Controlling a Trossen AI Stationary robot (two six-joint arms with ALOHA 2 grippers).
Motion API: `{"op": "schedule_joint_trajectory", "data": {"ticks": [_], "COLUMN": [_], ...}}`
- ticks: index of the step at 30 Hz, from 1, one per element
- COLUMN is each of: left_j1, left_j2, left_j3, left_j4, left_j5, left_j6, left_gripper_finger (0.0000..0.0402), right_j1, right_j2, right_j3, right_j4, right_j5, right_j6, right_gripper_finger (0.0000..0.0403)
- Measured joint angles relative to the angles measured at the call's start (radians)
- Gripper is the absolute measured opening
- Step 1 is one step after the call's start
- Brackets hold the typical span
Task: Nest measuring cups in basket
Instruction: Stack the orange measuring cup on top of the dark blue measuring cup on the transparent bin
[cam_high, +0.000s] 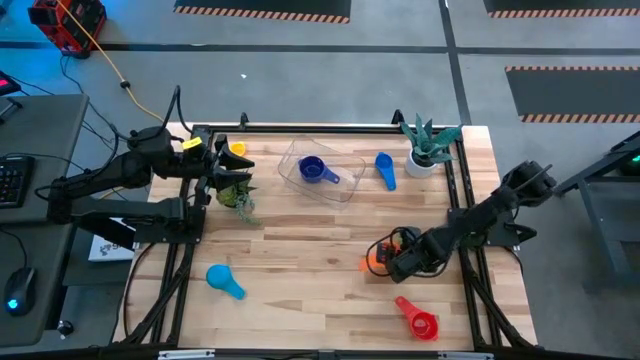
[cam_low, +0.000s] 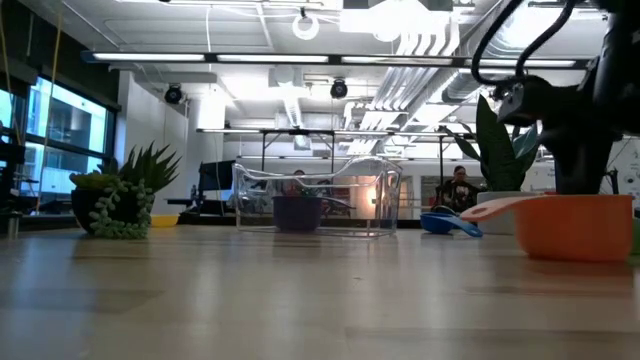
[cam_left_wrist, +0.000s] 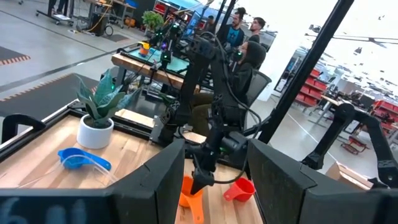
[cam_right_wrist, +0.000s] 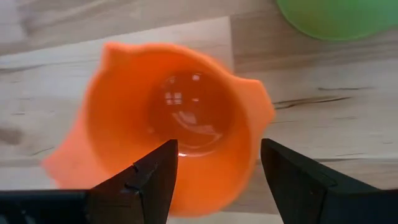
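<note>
Right wrist only: green cup (cam_right_wrist: 339, 15).

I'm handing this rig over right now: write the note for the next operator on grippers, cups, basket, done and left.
Right gripper: open, directly over the orange cup, one finger on each side of its bowl's wall, nothing gripped; a green cup lies just beyond.
Left gripper: open, empty, waiting at the table's left edge beside the small dark-potted plant, with the yellow cup close by.
Basket: holds only the dark blue cup.
On the table outside it: blue cup, light blue cup, red cup.
Done: one cup in. Left: the rest, probably starting with orange.
</note>
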Motion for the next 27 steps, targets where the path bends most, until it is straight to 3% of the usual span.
{"op": "schedule_joint_trajectory", "data": {"ticks": [10, 15, 20, 27], "left_j1": [0.0, 0.0, 0.0, 0.0], "left_j2": [0.0, 0.0, 0.0, 0.0], "left_j3": [0.0, 0.0, 0.0, 0.0], "left_j4": [0.001, 0.001, 0.001, 0.001], "left_j5": [0.0, 0.0, 0.0, 0.0], "left_j6": [0.0, 0.001, 0.001, 0.001], "left_gripper_finger": [0.0166, 0.0166, 0.0166, 0.0166], "right_j1": [-0.006, -0.006, -0.005, -0.006], "right_j2": [0.033, 0.03, 0.025, -0.057], "right_j3": [0.0, 0.0, 0.0, 0.064], "right_j4": [0.05, 0.049, 0.048, -0.097], "right_j5": [-0.009, -0.069, -0.114, -0.057], "right_j6": [0.006, -0.01, -0.048, -0.189], "right_gripper_finger": [0.0221, 0.0193, 0.0136, 0.0012]}}
